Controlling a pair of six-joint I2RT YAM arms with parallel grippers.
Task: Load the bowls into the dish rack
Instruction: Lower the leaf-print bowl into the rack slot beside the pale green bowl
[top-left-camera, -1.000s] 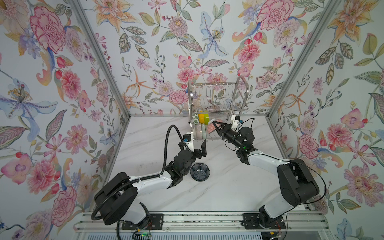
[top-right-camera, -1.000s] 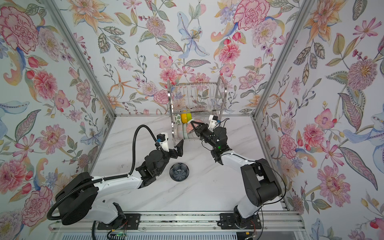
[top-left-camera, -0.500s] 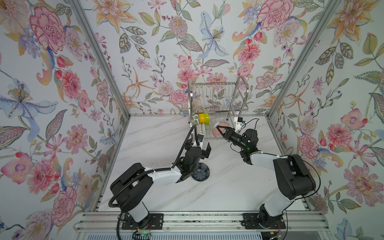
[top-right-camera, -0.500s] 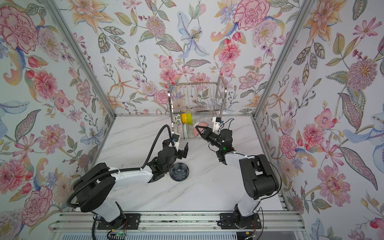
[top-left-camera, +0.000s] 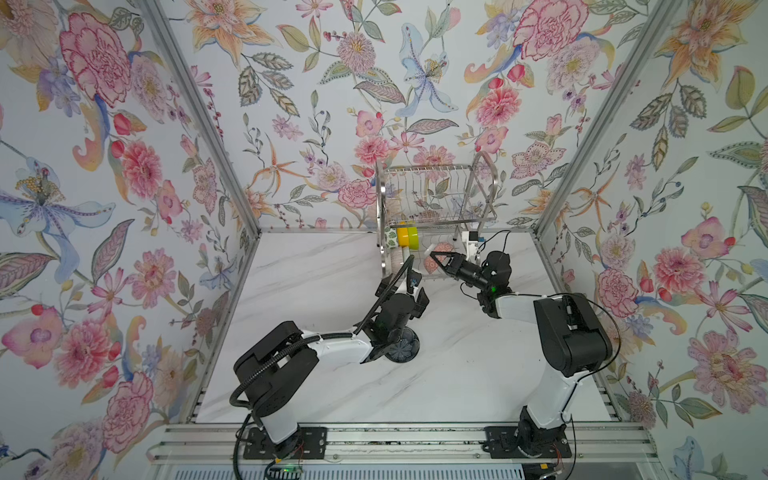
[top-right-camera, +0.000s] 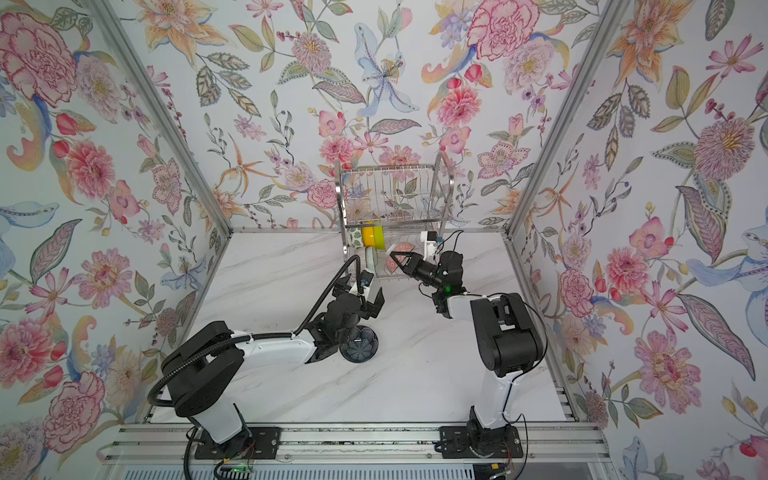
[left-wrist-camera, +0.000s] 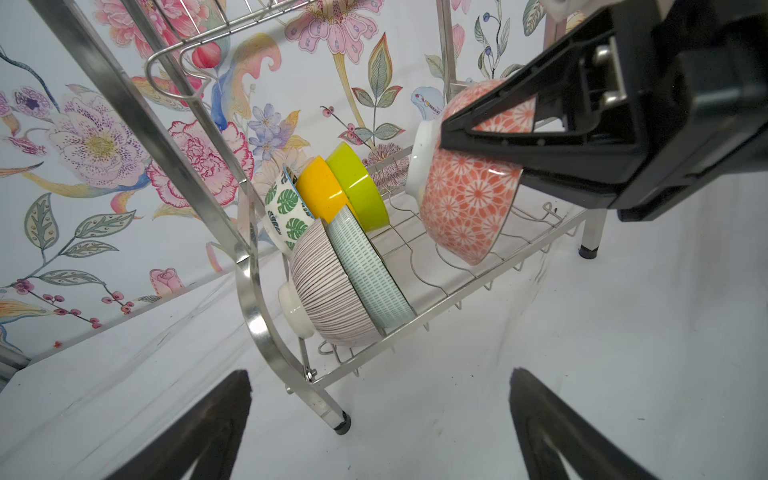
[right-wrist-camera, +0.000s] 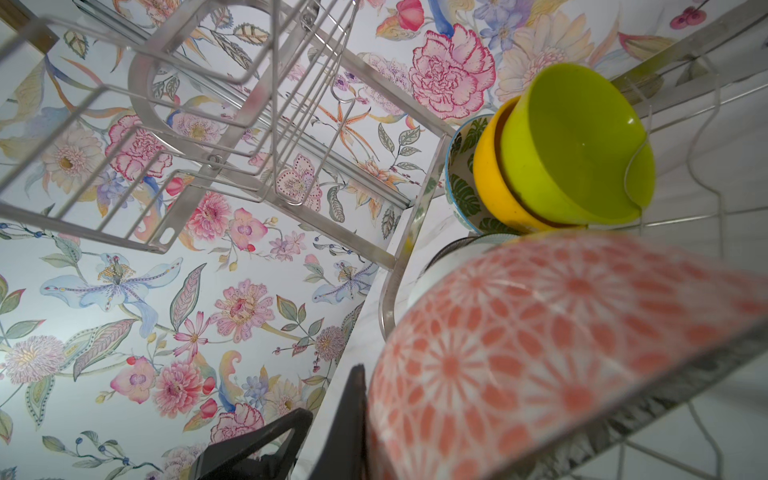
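Observation:
The steel dish rack (top-left-camera: 436, 195) (top-right-camera: 392, 195) (left-wrist-camera: 166, 133) stands at the back wall. On its lower shelf lean a leaf-print bowl (left-wrist-camera: 286, 208), a yellow bowl (left-wrist-camera: 320, 195) (right-wrist-camera: 494, 195), a lime bowl (left-wrist-camera: 357, 191) (right-wrist-camera: 577, 153), a striped bowl (left-wrist-camera: 324, 286) and a pale green bowl (left-wrist-camera: 365, 266). My right gripper (top-left-camera: 434, 255) (top-right-camera: 395, 255) (right-wrist-camera: 361, 432) is shut on the rim of a pink patterned bowl (left-wrist-camera: 465, 199) (right-wrist-camera: 540, 345), tilted over that shelf. A dark blue glass bowl (top-left-camera: 403, 347) (top-right-camera: 359, 343) sits on the table, partly under my left wrist. My left gripper (top-left-camera: 405, 291) (top-right-camera: 359, 293) (left-wrist-camera: 382, 415) is open and empty, facing the rack.
The rack's near leg (left-wrist-camera: 338, 422) stands just ahead of my left fingers (left-wrist-camera: 208, 436). The upper shelf (right-wrist-camera: 187, 137) holds no bowls. Flowered walls enclose the white marble table (top-left-camera: 332, 390) on three sides.
My left arm has swung right, bringing its open gripper over the dark blue bowl and nearer the rack. The right gripper has shifted slightly at the lower shelf, still holding the pink bowl.

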